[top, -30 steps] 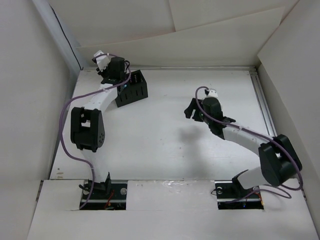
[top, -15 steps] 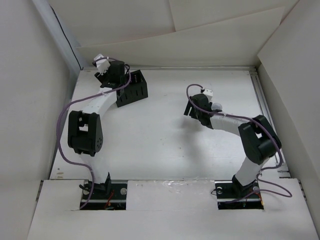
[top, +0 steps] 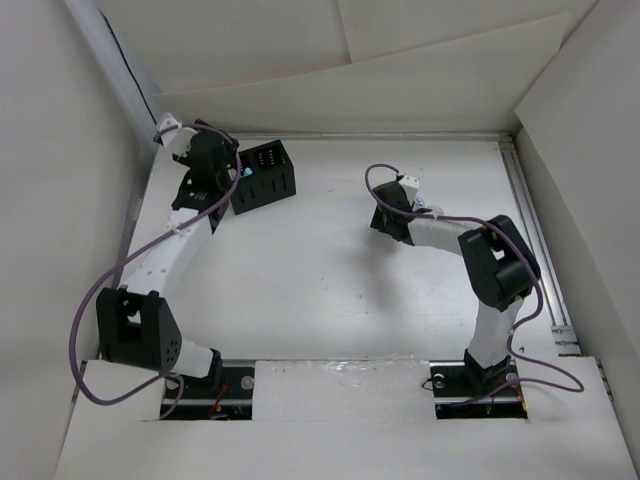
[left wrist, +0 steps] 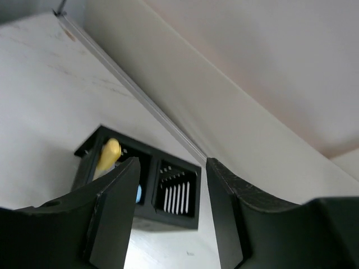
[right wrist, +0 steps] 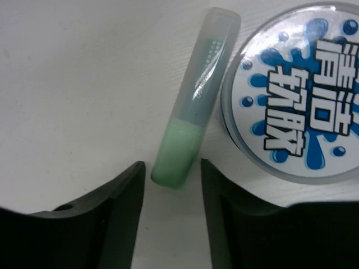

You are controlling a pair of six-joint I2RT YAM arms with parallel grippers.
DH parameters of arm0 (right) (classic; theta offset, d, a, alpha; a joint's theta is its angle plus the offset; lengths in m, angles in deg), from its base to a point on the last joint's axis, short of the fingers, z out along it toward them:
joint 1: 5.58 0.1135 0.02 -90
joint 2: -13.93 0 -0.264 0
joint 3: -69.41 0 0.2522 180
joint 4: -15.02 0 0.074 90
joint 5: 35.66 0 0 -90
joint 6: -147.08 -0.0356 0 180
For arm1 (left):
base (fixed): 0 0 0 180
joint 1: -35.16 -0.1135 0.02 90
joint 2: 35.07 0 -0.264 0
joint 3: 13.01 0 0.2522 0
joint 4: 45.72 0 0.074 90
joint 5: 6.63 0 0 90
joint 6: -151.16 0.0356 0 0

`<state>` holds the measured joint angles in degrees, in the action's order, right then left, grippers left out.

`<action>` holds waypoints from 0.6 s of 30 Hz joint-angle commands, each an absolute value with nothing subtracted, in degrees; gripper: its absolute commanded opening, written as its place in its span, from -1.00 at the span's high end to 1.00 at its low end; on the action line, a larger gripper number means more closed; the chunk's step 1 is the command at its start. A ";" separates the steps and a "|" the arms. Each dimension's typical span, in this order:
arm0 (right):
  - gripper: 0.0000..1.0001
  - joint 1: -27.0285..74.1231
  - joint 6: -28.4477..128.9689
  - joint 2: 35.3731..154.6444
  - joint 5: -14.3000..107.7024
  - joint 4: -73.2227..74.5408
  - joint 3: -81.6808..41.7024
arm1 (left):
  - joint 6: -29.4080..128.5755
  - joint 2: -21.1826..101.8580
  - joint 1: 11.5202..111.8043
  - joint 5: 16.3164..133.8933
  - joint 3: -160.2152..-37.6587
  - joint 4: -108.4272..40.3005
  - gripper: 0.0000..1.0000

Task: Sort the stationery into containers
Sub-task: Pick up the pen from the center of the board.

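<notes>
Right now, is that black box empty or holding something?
Not empty: the black box holds a yellow stick and a light blue piece in one compartment.

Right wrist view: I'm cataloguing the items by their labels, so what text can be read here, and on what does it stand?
"清洁软胶": bold white characters outlined in blue, on the round tub lid, partly cut off at the picture's edge.
Tiny print on the clear cap of the green highlighter: too small to read.
Nothing else in this view bears text.
</notes>
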<state>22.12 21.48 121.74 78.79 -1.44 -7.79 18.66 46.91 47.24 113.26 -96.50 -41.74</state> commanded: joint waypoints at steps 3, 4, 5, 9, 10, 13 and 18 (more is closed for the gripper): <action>0.37 21.67 20.34 123.97 80.36 -2.88 -11.33 | 12.65 39.91 49.74 105.79 -84.28 -48.38 0.09; 0.49 21.67 20.34 123.97 80.36 -2.88 -11.33 | 12.65 38.34 49.75 103.60 -82.68 -48.40 0.09; 0.59 21.67 20.34 123.97 80.36 -2.88 -11.33 | 12.65 37.62 50.36 102.19 -81.27 -49.27 0.09; 0.88 22.81 20.34 121.51 80.89 -2.88 -9.22 | 12.65 35.25 50.90 95.95 -75.56 -50.58 0.09; 0.97 23.33 20.86 120.11 80.89 -2.35 -8.52 | 13.17 35.24 50.90 94.80 -74.94 -50.59 0.09; 1.00 25.00 22.35 114.94 80.10 -2.35 -6.50 | 14.32 35.24 50.90 89.62 -74.32 -48.85 0.09; 1.00 29.13 25.87 106.67 74.23 -1.30 -3.51 | 15.55 39.01 50.90 78.04 -76.34 -47.16 0.12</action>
